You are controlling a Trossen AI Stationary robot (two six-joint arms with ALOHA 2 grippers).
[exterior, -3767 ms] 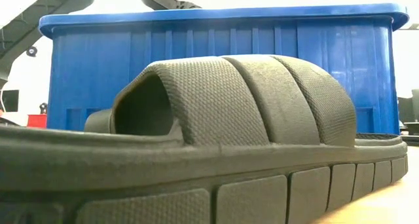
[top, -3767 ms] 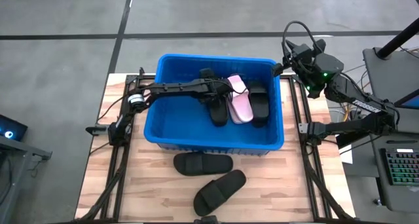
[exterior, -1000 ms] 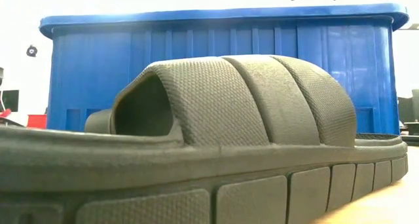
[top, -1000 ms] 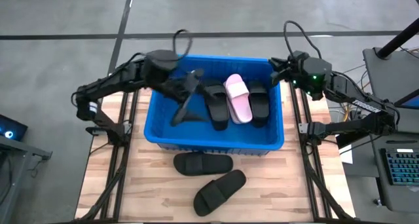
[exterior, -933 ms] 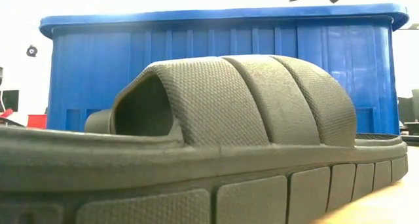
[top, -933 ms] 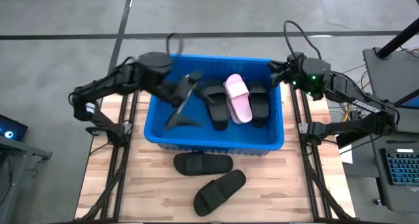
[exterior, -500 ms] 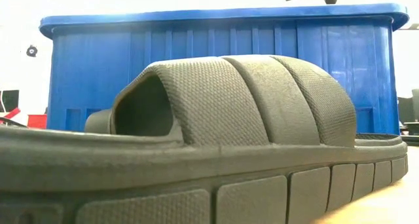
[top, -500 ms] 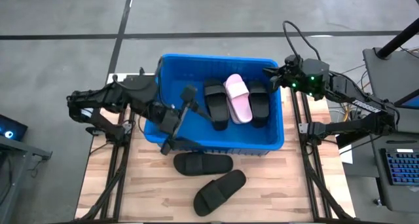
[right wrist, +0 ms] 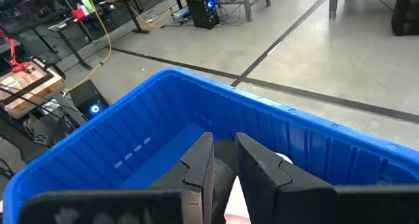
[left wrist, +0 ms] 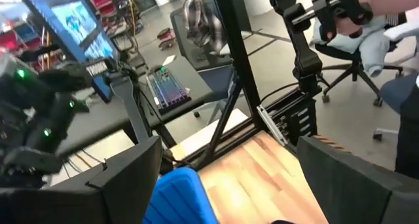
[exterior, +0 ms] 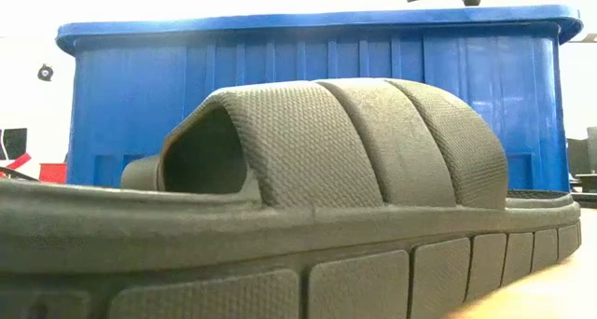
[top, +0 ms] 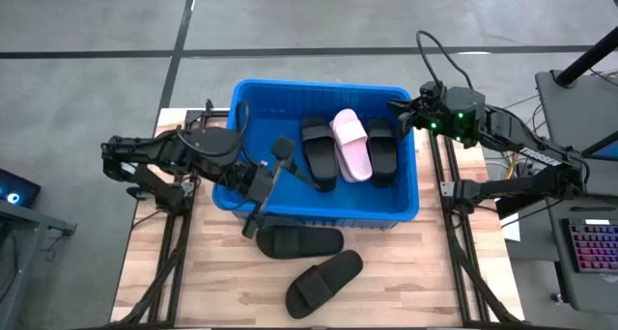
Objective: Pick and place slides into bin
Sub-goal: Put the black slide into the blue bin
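The blue bin [top: 319,85] stands on the far half of the wooden table. Inside it a black slide [top: 317,152], the pink slide [top: 352,147] and another black slide [top: 382,149] lie side by side on its floor. Two more black slides [top: 297,241] [top: 324,280] lie on the table in front of the bin; the nearer one fills the low view [exterior: 317,160]. My left gripper [top: 266,188] is wide open and empty over the bin's near wall, toward its left end. My right gripper [top: 401,110] hovers over the bin's far right corner, fingers slightly apart, empty.
Black frame rails run along the table's left and right sides [top: 174,243]. There is bare wood left and right of the two loose slides. A desk with a keyboard [top: 591,245] stands beyond the right edge. A person sits on a chair in the room [left wrist: 386,27].
My left gripper, still wide open, has swung from above the left part of the bin's inside toward the table's near edge and come lower, to the bin's near wall. The slides have kept still.
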